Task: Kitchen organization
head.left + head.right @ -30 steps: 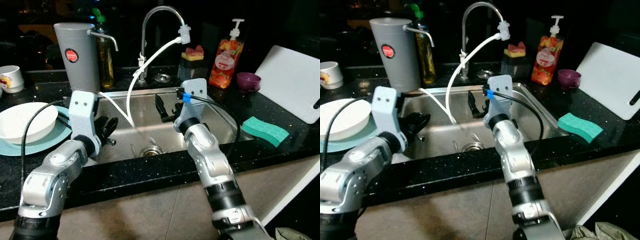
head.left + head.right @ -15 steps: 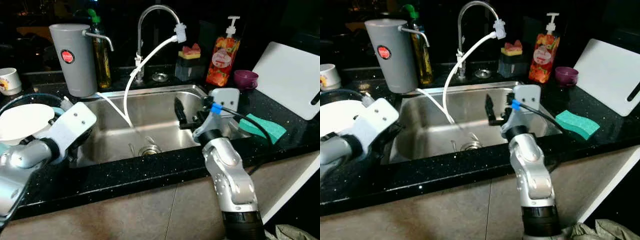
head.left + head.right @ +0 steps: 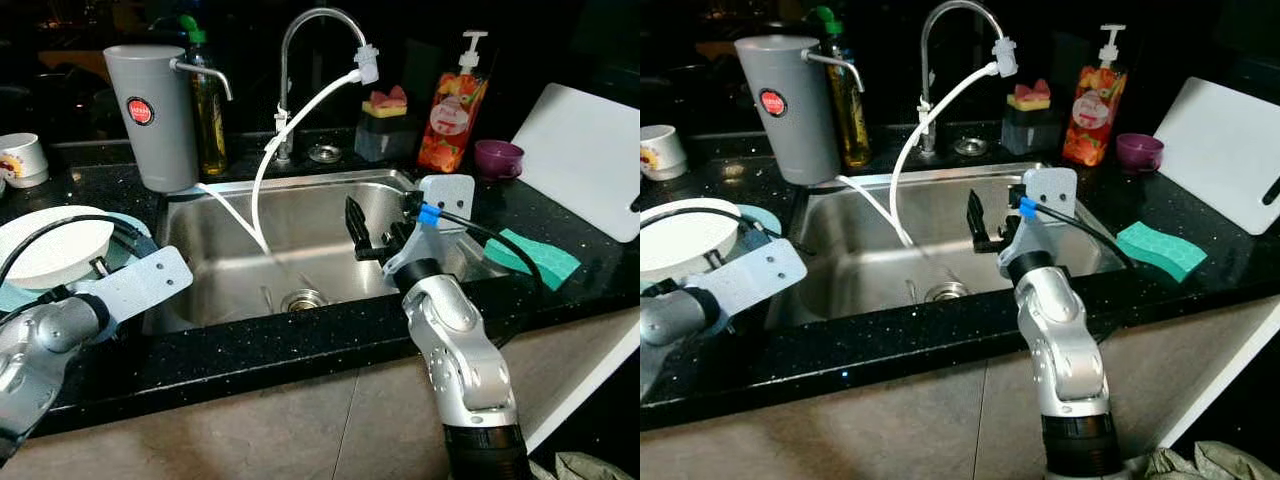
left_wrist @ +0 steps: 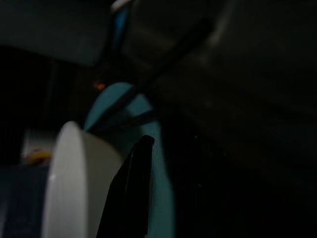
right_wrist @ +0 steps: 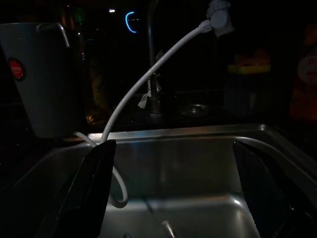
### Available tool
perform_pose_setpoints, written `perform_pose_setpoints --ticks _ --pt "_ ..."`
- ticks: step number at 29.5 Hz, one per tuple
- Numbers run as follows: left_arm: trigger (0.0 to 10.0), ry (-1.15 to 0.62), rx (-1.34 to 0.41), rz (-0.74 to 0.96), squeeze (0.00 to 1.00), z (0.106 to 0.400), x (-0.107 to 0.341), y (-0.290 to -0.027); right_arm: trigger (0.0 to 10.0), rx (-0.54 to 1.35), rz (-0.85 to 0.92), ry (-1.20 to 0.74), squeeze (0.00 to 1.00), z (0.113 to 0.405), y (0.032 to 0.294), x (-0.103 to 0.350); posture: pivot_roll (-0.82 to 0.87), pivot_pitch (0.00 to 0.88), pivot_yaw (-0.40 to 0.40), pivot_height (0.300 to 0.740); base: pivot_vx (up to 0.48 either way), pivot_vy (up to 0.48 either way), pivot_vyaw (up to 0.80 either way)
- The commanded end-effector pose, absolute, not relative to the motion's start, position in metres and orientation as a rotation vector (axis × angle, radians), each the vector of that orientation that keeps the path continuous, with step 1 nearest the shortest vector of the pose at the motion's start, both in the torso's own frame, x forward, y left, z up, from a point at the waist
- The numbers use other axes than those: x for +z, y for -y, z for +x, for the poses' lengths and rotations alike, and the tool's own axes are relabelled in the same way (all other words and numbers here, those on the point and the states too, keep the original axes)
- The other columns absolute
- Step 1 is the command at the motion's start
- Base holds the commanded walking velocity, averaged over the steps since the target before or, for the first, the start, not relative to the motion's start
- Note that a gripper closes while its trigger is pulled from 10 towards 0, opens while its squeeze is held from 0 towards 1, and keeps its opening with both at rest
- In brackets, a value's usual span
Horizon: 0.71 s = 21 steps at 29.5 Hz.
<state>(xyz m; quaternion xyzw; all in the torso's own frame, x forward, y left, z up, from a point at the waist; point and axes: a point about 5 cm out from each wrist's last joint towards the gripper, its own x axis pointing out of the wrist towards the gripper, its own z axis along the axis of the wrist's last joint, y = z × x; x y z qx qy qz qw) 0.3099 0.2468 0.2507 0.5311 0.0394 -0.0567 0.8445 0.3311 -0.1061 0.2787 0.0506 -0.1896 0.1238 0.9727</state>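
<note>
Your left gripper (image 4: 130,198) is right up against the white bowl (image 3: 50,250), which sits on the teal plate (image 3: 20,296) on the counter (image 3: 300,345) left of the sink (image 3: 300,235). In the left wrist view one black finger (image 4: 133,183) lies along the bowl's outer wall, with the plate's blue just beyond it. You can't tell from any view whether those jaws are apart or together, since the wrist plate covers them from the head camera.

Your right gripper (image 5: 171,191) hangs over the right half of the sink, fingers wide apart and holding nothing, pointing toward the tap (image 3: 300,40) and the white hose (image 3: 290,120).

The bit that matters: the bowl lies just to the left of the left jaws, touching or nearly so, rim up, and the left arm is far nearer than the right. So I'd guess the bowl is the next thing to grab, probably by pinching its rim. The green sponge (image 3: 535,258) lies on the counter right of the sink, closer to the right arm if that comes next.
</note>
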Motion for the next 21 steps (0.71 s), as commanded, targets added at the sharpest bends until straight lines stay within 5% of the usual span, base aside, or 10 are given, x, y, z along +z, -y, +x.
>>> perform_pose_setpoints --ticks 1,21 --pt "10.0 -0.075 -0.123 1.143 0.0 0.313 0.244 -0.243 10.0 0.258 0.118 0.389 0.0 0.328 0.106 0.28 0.14 0.136 -0.039 0.74 0.0 0.0 0.0" --pt "10.0 0.046 -0.074 1.304 0.0 0.343 0.233 -0.236 10.0 0.275 0.112 0.397 0.0 0.327 0.101 0.283 0.12 0.11 -0.045 0.74 0.0 0.0 0.0"
